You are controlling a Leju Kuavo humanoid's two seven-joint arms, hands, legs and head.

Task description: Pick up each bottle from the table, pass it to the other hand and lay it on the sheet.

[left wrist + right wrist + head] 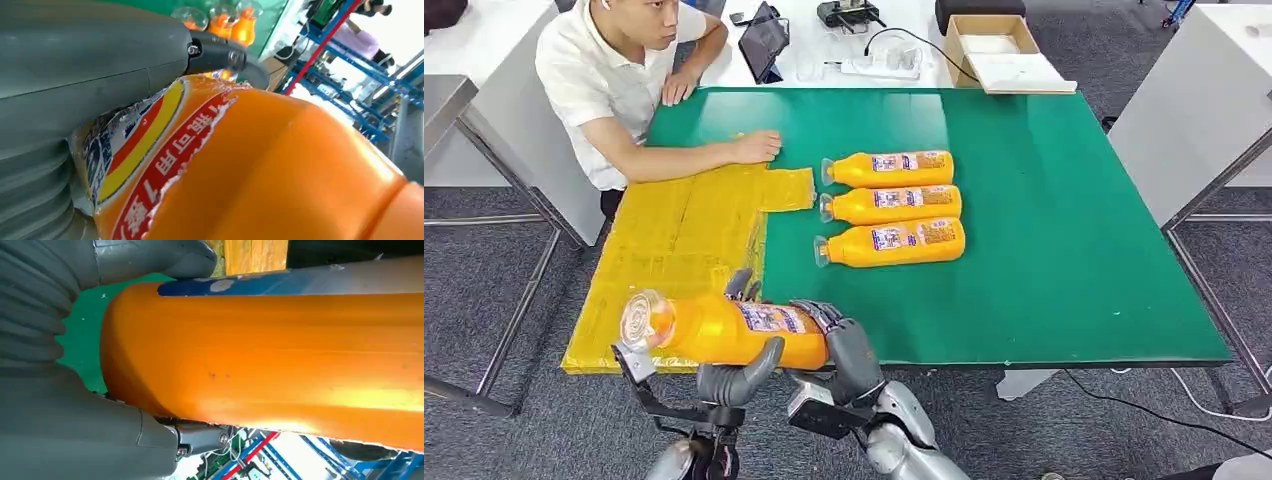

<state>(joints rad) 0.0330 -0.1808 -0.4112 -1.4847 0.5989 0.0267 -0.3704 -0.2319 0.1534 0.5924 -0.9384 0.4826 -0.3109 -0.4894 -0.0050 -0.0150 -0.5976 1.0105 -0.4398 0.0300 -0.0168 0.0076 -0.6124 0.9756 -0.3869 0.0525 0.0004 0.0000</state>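
Head view: the orange plastic juice bottle [724, 330] is held lying above the front left corner of the green tabletop [1044, 250], fingers of both the left hand [736, 378] and right hand [849, 350] wrapped around it, so the right should be released only once the left grip seems firm.

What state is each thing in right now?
Held bottle: on its side in the air, both hands on it.
Left hand: grips the bottle.
Right hand: grips the bottle's base end.
Three bottles: lying side by side on the mat.
Sheet: flat, no bottles on it.
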